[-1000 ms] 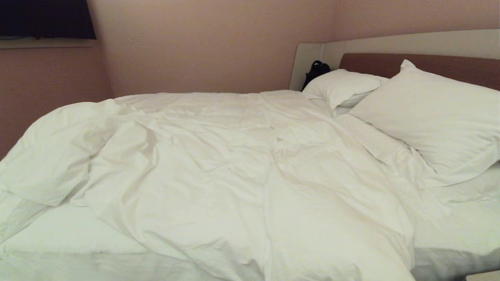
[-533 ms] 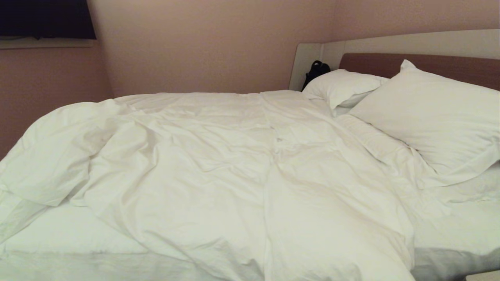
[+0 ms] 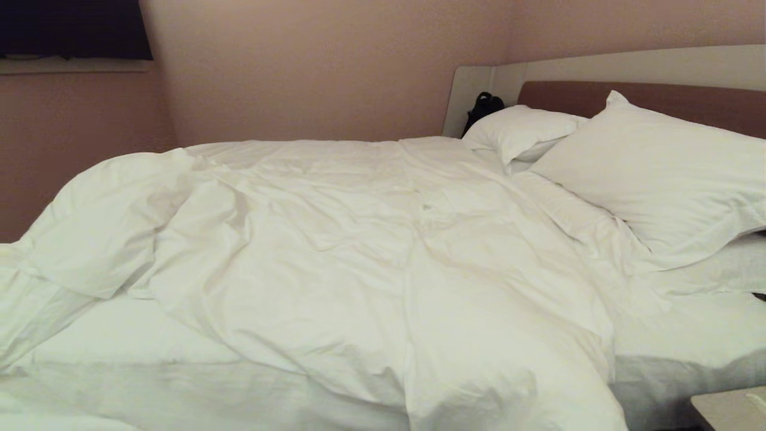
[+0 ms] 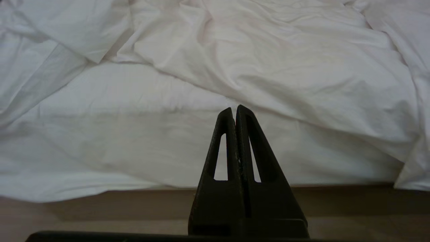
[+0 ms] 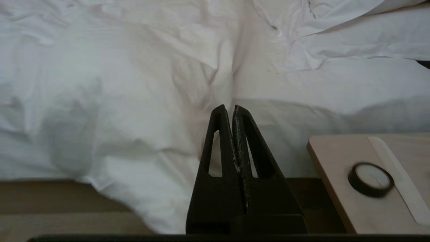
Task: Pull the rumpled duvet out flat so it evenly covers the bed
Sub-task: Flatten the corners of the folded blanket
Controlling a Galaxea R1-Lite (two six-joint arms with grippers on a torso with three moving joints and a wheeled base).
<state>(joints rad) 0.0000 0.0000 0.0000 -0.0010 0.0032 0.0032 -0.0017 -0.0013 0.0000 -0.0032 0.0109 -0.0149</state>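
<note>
The rumpled white duvet [image 3: 359, 251] lies bunched across the bed [image 3: 119, 371], folded back at the left so bare sheet shows, with one fold hanging over the near side. In the left wrist view my left gripper [image 4: 234, 108] is shut and empty, held short of the mattress side below the duvet [image 4: 285, 77]. My right gripper [image 5: 229, 108] is shut and empty too, pointing at the hanging duvet fold [image 5: 134, 111]. Neither gripper shows in the head view.
Two white pillows [image 3: 658, 179] lean on the brown headboard [image 3: 574, 96] at the right. A pale bedside table [image 5: 369, 181] with a small round black object [image 5: 370, 178] stands close on the right. A dark bag [image 3: 485, 108] sits in the far corner.
The whole head view has shifted: the bed sits slightly higher and to the right at the left side, and a bedside table corner has come in at the bottom right. The duvet itself lies unchanged.
</note>
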